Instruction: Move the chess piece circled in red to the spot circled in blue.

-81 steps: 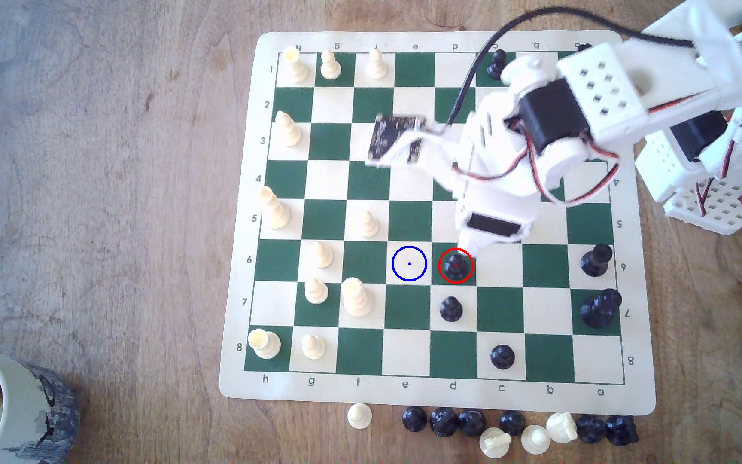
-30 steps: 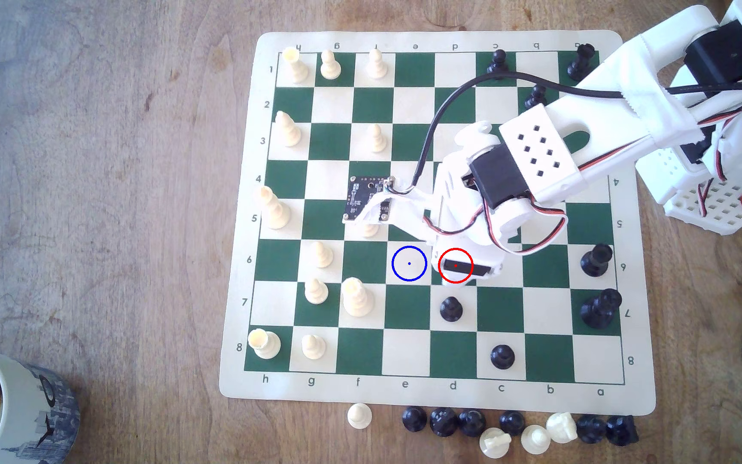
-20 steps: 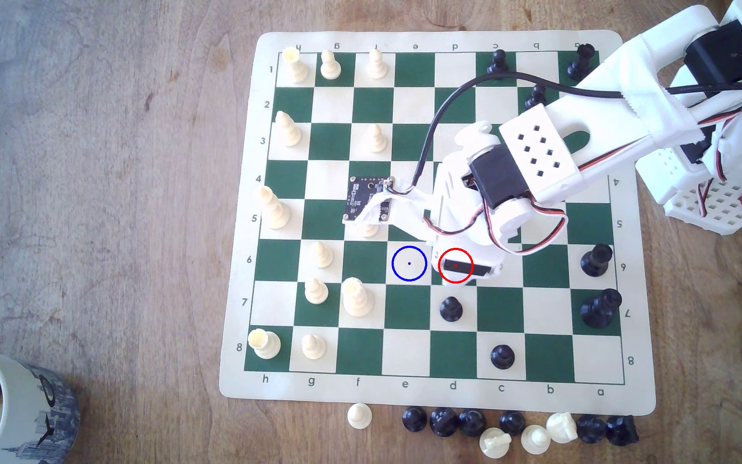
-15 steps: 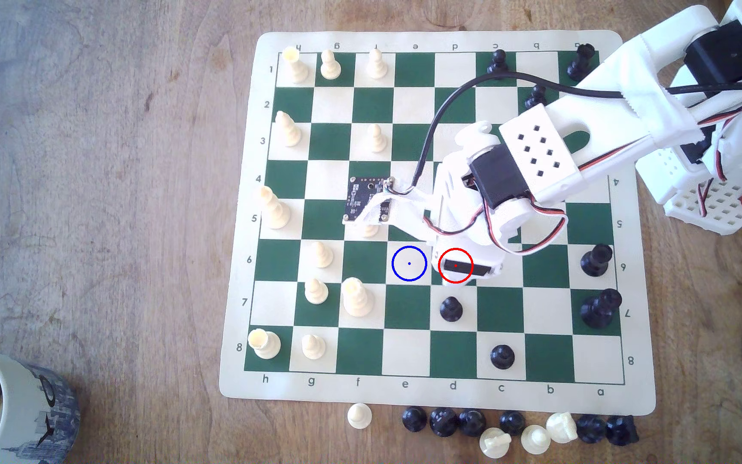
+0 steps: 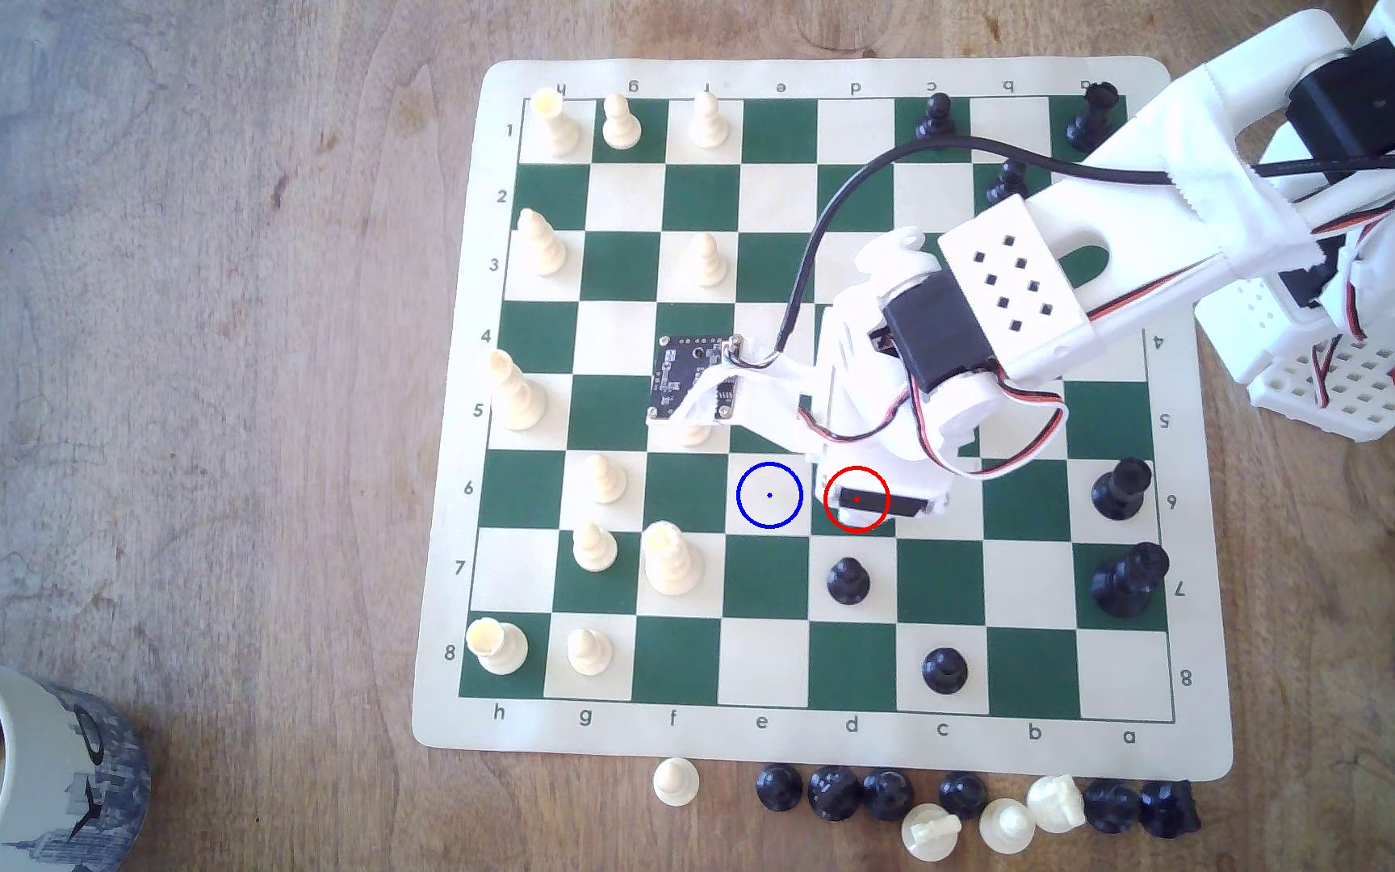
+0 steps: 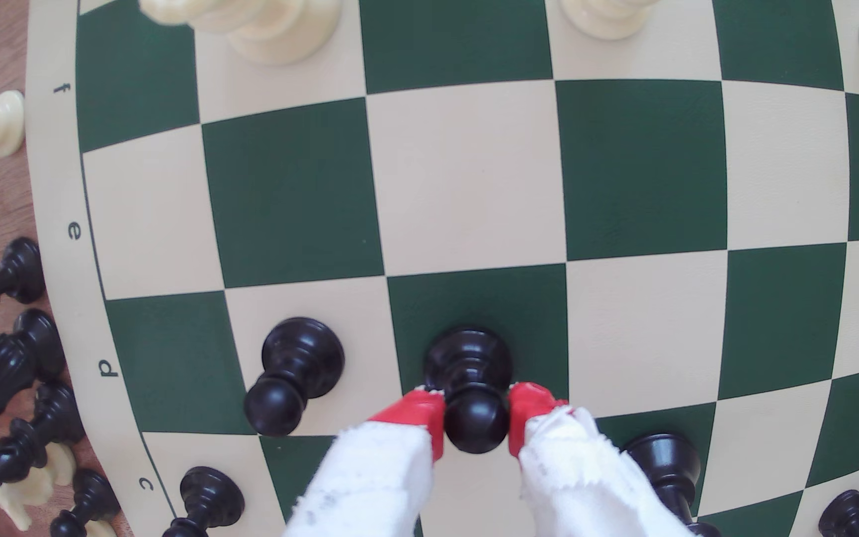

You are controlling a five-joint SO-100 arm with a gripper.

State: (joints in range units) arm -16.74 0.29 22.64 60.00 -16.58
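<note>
the gripper [image 6: 475, 413] pinches the black pawn [image 6: 471, 382] by its head, upright on its dark square; the blue-ringed cream square [image 5: 770, 495] lies just beside, toward the board's h edge.

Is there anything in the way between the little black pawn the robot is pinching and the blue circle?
No. In the exterior view the blue-ringed square sits right beside the gripper; the wrist view shows bare board past the pawn.
</note>
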